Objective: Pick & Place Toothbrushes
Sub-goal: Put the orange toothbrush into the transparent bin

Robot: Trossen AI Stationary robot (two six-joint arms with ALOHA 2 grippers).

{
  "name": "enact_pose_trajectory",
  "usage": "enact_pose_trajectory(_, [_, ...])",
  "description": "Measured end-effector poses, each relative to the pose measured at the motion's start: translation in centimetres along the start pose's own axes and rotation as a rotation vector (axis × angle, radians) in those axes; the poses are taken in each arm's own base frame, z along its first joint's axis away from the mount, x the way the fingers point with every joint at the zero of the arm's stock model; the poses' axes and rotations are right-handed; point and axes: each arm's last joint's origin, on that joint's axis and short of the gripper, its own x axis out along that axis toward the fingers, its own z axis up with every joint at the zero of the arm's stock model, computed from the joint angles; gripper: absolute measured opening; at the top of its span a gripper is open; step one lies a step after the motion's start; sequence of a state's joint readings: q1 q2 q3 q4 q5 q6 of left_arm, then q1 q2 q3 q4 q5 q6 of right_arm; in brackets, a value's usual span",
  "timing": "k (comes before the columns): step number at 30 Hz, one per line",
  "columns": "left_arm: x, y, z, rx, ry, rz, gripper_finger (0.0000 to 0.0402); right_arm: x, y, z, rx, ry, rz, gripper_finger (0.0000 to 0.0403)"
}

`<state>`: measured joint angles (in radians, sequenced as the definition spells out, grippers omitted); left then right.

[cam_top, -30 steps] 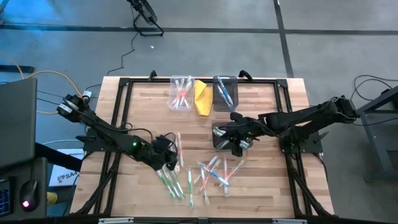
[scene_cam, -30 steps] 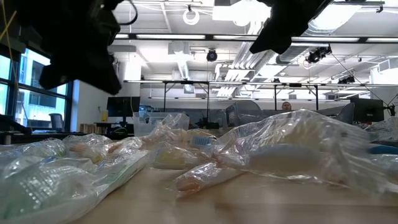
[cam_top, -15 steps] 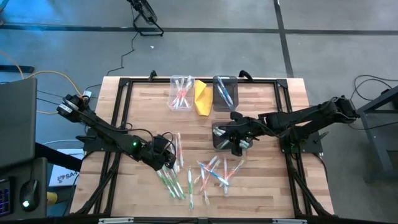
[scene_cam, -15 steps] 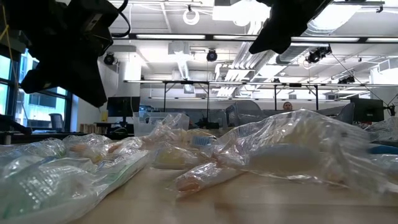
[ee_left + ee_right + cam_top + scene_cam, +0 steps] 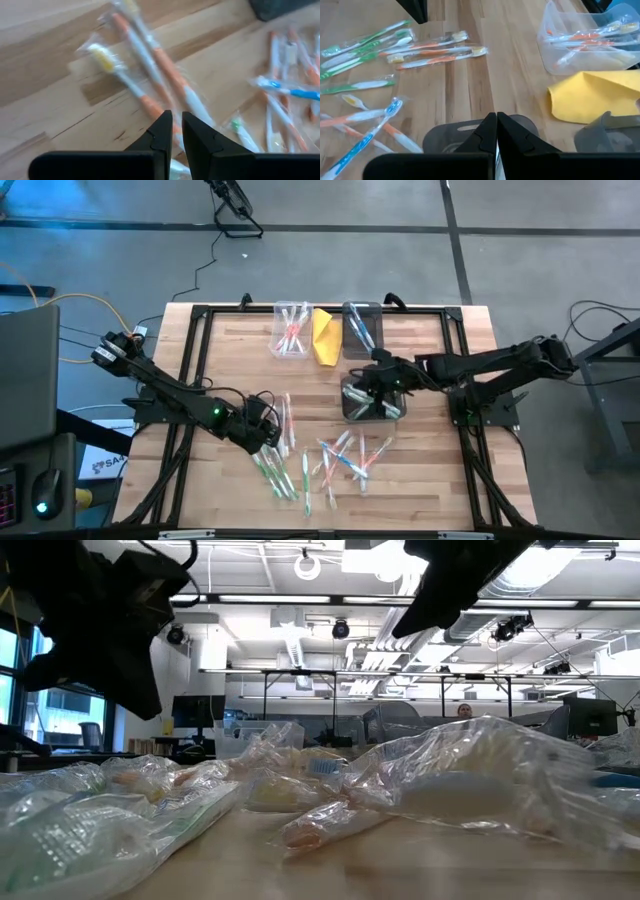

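Over the dark bin (image 5: 362,402) mid-table, the right gripper (image 5: 379,376) hangs with fingers pinched together, nothing in them. Left gripper (image 5: 268,430) is nearly closed, empty, just above the loose toothbrushes (image 5: 335,457) scattered on the table's front.

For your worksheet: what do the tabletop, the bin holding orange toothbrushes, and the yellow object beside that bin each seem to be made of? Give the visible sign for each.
Tabletop: wood, probably matte butcher-block; parallel planks with grain show.
Bin: clear, glossy plastic; the orange toothbrushes show through its wall.
Yellow object: looks like soft cloth or foam, matte, folded with rounded edges; which one is unclear.
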<state>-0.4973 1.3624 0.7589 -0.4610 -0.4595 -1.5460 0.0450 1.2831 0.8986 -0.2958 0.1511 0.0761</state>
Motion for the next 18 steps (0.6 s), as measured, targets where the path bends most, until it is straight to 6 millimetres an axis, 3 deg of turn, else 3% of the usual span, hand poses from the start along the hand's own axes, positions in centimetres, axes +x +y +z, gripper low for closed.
enact_pose_trajectory(7, [0.0,1.1,0.0,-0.115,-0.007,0.105,0.0039,0.2,-1.9,0.1,0.044,0.004,-0.036,0.0005])
enact_pose_trajectory(18, [0.0,1.0,0.0,-0.189,-0.014,0.098,0.0039,0.3,-5.3,0.0,0.044,0.013,-0.133,0.0005])
